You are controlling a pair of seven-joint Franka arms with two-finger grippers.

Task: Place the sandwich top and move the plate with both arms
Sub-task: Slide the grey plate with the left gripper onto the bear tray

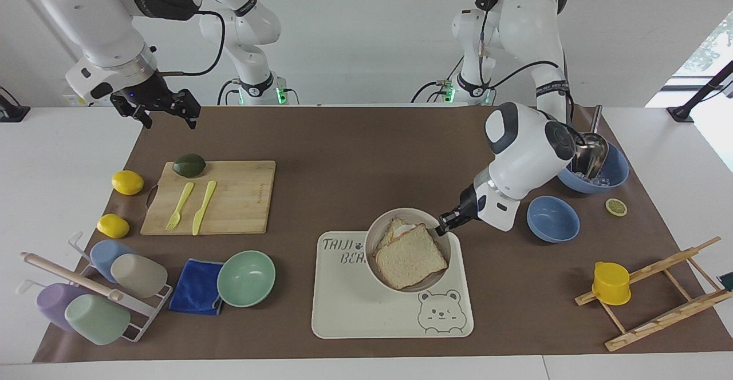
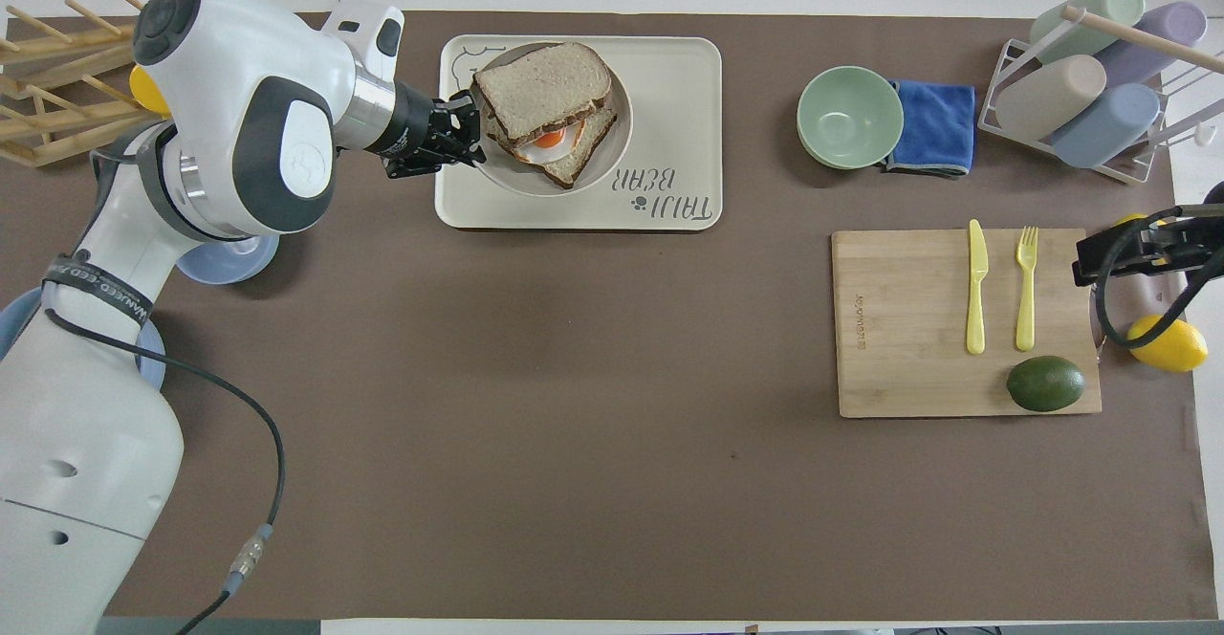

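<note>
Holding the plate (image 1: 408, 250) by its rim, the left end effector (image 1: 445, 226) hangs over the tray (image 1: 366, 317), and its fingers are pinched shut on that rim. The plate is up in the air and tipped a little, over the tray's bear end. You can tell it is lifted only from the facing view. From above it just looks like it sits on the tray (image 2: 669, 90).

The overhead view shows something else. An egg (image 2: 548, 139) peeks out between the two slices. The top (image 2: 543, 90) lies on the egg toast (image 2: 569, 164), turned a bit so the corners do not match. In the facing view the top (image 1: 410, 257) hides almost all of the egg.

The top sits in the middle of the plate, just beside the left end effector (image 2: 459, 133), but not touching it.

The right end effector (image 1: 163, 111) waits up high, over the desk (image 1: 343, 145) edge near the board (image 1: 229, 197), well apart from the tray. Its fingers are spread wide and hold nothing. From above only part of it (image 2: 1133, 252) shows.
</note>
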